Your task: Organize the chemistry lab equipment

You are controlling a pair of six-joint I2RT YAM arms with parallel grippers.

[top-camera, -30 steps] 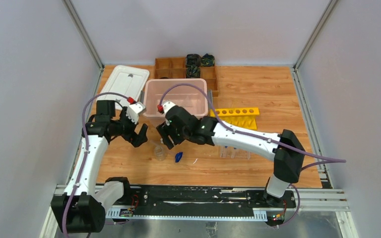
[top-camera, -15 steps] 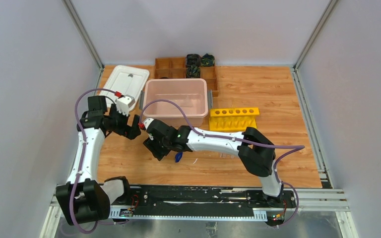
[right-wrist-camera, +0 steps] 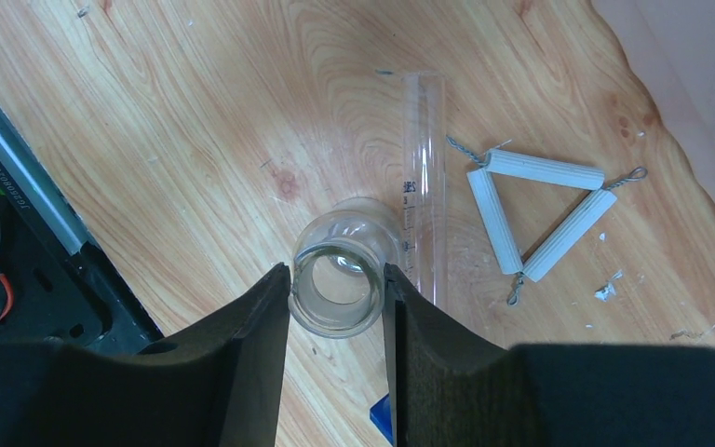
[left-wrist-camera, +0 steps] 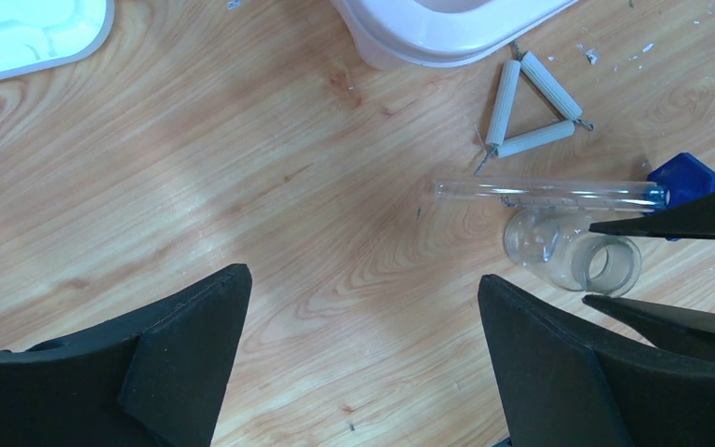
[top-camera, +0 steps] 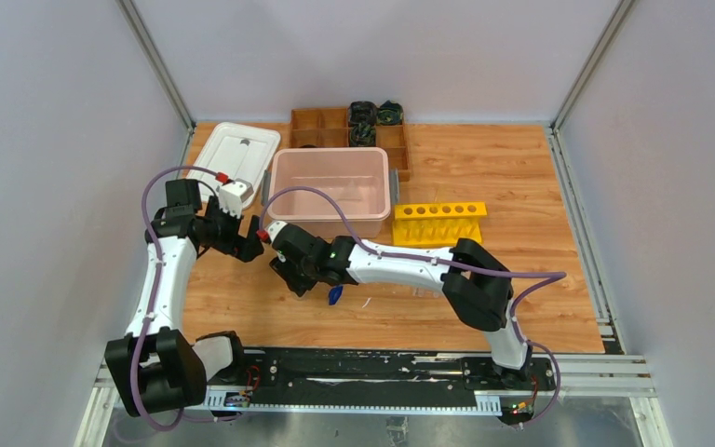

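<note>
– Right gripper (right-wrist-camera: 335, 272) first: what does it have?
– Its fingers (right-wrist-camera: 251, 354) sit on either side of the neck of the clear flask (right-wrist-camera: 354, 228). The rim meets both of them, so the flask appears to be pinched. It stands upright left of the table's (top-camera: 484, 168) middle, closer to the near edge than the far one.
– And the left gripper (left-wrist-camera: 363, 281)?
– Spread wide and holding nothing, it hangs over bare wood toward the left edge.
– What lies beyond the flask?
– A clear tube (right-wrist-camera: 424, 186) lies flat just beside it, with the small blue piece (left-wrist-camera: 684, 177) at one end. Past that, the white triangle (right-wrist-camera: 545, 170) lies flat between the tube and a near corner of the pink bin (top-camera: 330, 152).
– And farther back?
– The yellow rack (top-camera: 438, 223) stands just right of the bin. The white lid (top-camera: 233, 154) rests toward the far left corner. The wooden divided tray (top-camera: 321, 126) sits along the far edge.
</note>
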